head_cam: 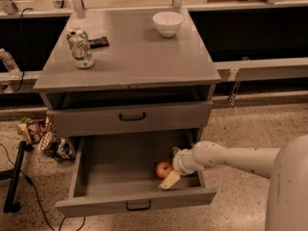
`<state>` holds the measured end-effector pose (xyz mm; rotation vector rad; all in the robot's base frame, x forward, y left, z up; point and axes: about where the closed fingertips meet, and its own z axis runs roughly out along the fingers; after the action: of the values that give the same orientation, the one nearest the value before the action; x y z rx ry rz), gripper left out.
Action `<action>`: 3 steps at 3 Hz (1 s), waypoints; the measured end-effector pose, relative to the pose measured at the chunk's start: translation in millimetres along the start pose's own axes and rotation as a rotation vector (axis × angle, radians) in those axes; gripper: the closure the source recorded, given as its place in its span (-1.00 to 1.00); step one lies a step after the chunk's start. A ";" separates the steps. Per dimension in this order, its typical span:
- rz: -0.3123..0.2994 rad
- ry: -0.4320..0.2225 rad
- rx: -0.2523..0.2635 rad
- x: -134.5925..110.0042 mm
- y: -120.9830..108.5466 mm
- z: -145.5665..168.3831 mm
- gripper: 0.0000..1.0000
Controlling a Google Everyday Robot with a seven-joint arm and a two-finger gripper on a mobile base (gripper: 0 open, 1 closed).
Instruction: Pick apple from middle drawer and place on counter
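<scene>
The apple (162, 169), small and red-orange, lies in the right front part of the open drawer (91, 165), the cabinet's lowest one, which is pulled out. My gripper (171, 167) reaches into the drawer from the right on a white arm and sits right next to the apple. It is open, with one cream finger (170, 179) in front of the apple and the other behind it. The apple rests on the drawer floor. The counter (134, 57) is the grey cabinet top above.
On the counter stand a white bowl (167, 23) at the back right, a drink can (81, 48) at the left and a dark flat packet (98, 42). The drawer above (130, 117) is closed. Snack bags (43, 136) and a black stand leg (14, 177) lie on the floor at the left.
</scene>
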<state>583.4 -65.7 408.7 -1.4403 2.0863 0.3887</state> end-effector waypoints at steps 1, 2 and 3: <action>0.005 0.002 -0.007 2.7 -1.1 9.8 -1.00; 0.005 0.002 -0.007 0.7 -1.4 7.2 -1.00; 0.013 0.008 -0.005 3.0 -7.6 12.6 -1.00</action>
<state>593.3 -64.1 397.5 -1.4336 2.1033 0.3942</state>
